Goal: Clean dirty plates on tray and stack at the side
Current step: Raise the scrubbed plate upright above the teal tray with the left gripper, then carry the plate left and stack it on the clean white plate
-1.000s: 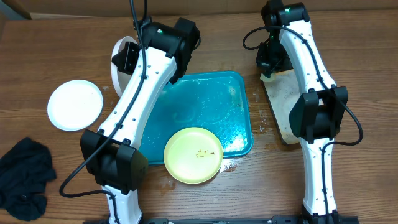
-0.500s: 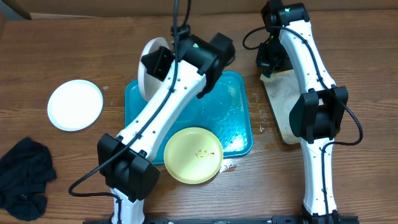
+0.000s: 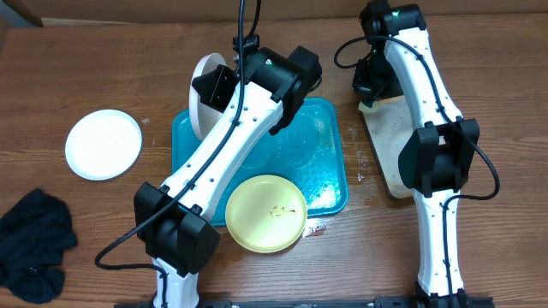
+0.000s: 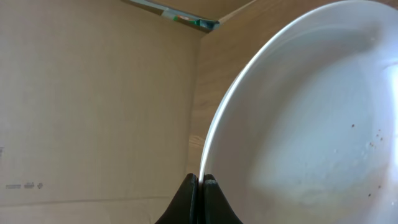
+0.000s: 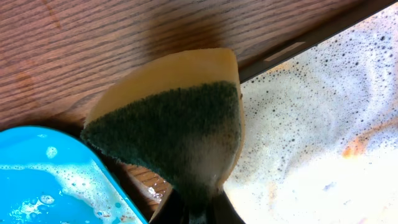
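— Three plates; where?
— Our left gripper (image 4: 200, 180) pinches a white plate (image 4: 311, 112) upright over the turquoise tray's (image 3: 317, 171) far edge; yellow-green plate (image 3: 266, 213) on its near rim; second white plate (image 3: 104, 144) left of it. Our right gripper (image 5: 196, 205) clamps a sponge (image 5: 174, 124).

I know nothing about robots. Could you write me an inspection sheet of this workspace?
Surface: wooden table, wet near the blue tray.
Job's things: blue tray soapy; yellow-green plate smeared, overlapping its front rim; white plate on table, left; held plate white, on edge.
Clutter: dark cloth front left; soapy tray right.
Grippers: left gripper shut on held plate's rim; right gripper shut on sponge.
Cables: black cable above left arm.
Surroundings: cardboard behind table.
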Controlling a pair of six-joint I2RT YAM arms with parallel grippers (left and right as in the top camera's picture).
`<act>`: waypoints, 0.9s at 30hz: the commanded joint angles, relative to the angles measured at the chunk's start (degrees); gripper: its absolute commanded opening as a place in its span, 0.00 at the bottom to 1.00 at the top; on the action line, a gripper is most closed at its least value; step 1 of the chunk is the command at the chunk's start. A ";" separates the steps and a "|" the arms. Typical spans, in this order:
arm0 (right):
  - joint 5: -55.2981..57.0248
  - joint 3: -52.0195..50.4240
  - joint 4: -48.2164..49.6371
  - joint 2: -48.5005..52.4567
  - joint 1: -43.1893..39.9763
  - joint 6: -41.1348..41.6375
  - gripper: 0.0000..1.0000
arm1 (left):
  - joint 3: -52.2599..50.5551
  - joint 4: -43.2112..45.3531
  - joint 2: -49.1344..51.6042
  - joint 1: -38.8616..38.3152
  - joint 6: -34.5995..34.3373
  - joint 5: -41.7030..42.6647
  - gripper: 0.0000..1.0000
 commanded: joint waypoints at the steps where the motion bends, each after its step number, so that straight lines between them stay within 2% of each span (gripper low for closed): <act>1: 0.22 1.31 0.00 -0.24 0.09 -0.35 0.04 | 0.87 -0.39 0.98 0.22 -2.29 0.17 0.04; 20: 0.20 1.31 -0.07 -0.24 0.04 -0.35 0.04 | 0.83 -0.39 1.51 -0.68 -1.55 -0.44 0.04; 24: 0.22 1.31 -0.07 -0.24 0.04 -0.35 0.04 | 0.85 -0.37 1.51 0.11 -3.63 4.20 0.04; 27: 0.20 1.31 -0.24 -0.24 0.04 -0.35 0.04 | 0.85 0.35 1.51 1.55 -6.82 12.24 0.04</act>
